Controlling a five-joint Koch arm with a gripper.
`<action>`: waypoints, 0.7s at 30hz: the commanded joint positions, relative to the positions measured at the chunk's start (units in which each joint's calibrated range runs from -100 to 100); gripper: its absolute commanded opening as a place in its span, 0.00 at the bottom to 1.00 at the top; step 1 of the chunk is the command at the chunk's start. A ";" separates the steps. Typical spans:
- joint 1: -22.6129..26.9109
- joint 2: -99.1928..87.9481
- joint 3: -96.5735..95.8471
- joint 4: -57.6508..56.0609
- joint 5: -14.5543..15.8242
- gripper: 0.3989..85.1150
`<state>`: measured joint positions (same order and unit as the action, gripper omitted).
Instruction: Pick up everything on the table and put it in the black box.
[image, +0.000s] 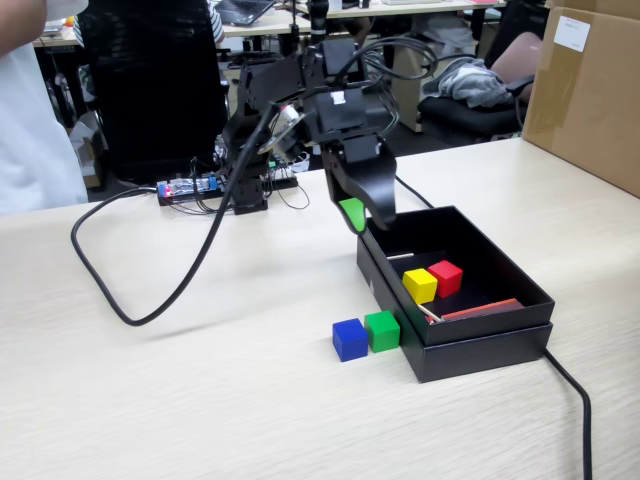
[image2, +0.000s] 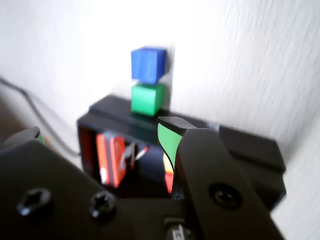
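A black cable trails off the desk's near edge at the right in the fixed view, the thing closest to the lens. Just beyond it, moving left to right across the pale desk, a blue cube and a green cube sit touching each other, the green one just beside the outer wall of the black box, both on the tabletop. Inside the box lie a yellow cube and a red cube, side by side near its middle.

By that count the job looks half done: two cubes boxed, two left to collect.

Above the box's far-left corner, toward the desk's back edge, hangs the gripper, carrying nothing. In the wrist view one green-lined jaw stands clear at centre and a second green edge shows far off at the left, so the jaws appear spread apart.

The wrist view is soft; the gripper's body hides most of the box's interior there, and the yellow and red cubes show only as slivers. A reddish strip in the box cannot be identified. The desk's left and right corners are cut off.
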<state>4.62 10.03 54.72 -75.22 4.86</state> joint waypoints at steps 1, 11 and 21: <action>-1.47 6.32 4.21 0.36 -1.17 0.54; -2.05 23.19 13.45 0.62 -1.17 0.54; -1.81 35.12 18.98 1.14 -1.27 0.54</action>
<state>2.81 46.02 68.69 -75.22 3.83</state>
